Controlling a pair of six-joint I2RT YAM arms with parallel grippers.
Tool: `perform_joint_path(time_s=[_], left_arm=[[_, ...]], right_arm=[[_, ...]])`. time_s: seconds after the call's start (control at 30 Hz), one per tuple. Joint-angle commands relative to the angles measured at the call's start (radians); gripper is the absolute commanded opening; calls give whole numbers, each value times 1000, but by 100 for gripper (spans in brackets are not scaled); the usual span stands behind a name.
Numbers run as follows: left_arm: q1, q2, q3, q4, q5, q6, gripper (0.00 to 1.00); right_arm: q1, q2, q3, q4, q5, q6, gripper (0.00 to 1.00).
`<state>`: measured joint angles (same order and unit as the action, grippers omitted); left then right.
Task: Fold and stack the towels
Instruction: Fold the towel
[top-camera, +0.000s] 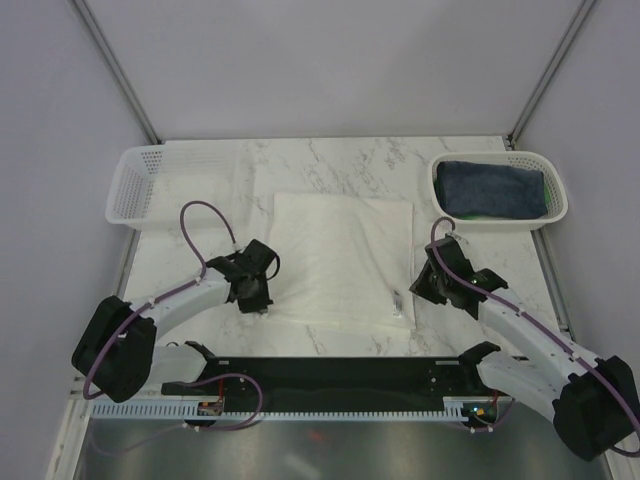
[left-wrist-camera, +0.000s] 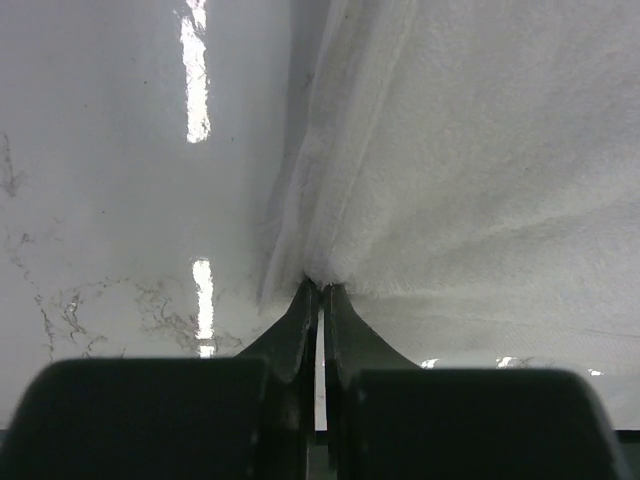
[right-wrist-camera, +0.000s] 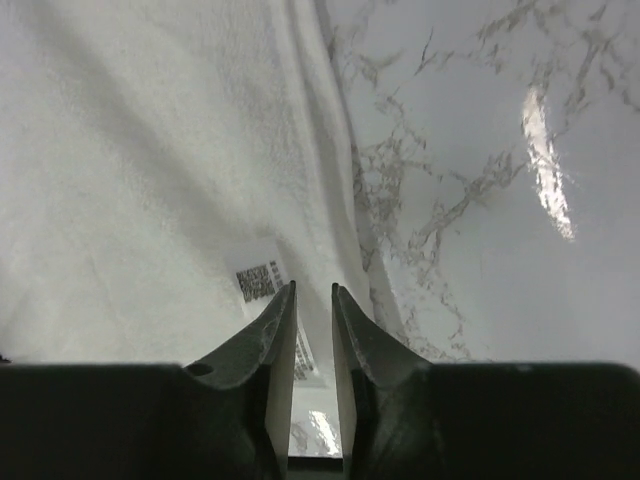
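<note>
Left gripper (left-wrist-camera: 320, 286) pinches large cream-white cloth towel (top-camera: 340, 250) edge, thin bite; right gripper (right-wrist-camera: 312, 289) narrowly apart, gripping nothing. One-sided lift likely skews fold.

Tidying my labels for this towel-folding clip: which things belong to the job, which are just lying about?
Job: cream-white towel; navy towel; green towel under it.
Lying about: left basket; right basket holding the navy and green towels.
</note>
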<state>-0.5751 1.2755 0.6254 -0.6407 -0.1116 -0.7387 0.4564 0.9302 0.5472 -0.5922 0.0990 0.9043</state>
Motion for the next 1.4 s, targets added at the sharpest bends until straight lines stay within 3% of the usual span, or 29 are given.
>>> perform_joint_path(time_s=[0.0, 0.1, 0.23, 0.27, 0.37, 0.47, 0.57, 0.77, 0.87, 1.17, 1.37], left_arm=[[-3, -14, 4, -39, -147, -45, 2], [11, -13, 3, -83, -184, -86, 2], [11, -10, 48, -129, -180, -79, 3], [11, -13, 87, -163, -181, -77, 26], [15, -38, 184, -204, -209, -64, 65], [47, -30, 320, -186, -230, 52, 68], [102, 39, 458, -56, -195, 198, 68], [236, 336, 753, 99, 198, 554, 64], [273, 450, 897, 102, 306, 672, 64], [347, 789, 1151, 125, 469, 815, 69], [362, 923, 1229, 108, 454, 851, 71]], right_arm=[[2, 76, 89, 104, 154, -27, 29], [-21, 175, 126, 172, 185, -88, 32], [-116, 307, 230, 238, 87, -274, 39], [-145, 321, 249, 247, 53, -325, 41], [-212, 386, 335, 276, -19, -410, 47], [-234, 499, 442, 284, -97, -475, 54], [-237, 631, 548, 282, -203, -588, 57], [-286, 809, 736, 194, -255, -806, 70], [-314, 919, 861, 108, -318, -895, 75], [-401, 1171, 1126, -79, -467, -1059, 73], [-413, 1259, 1224, -159, -486, -1101, 70]])
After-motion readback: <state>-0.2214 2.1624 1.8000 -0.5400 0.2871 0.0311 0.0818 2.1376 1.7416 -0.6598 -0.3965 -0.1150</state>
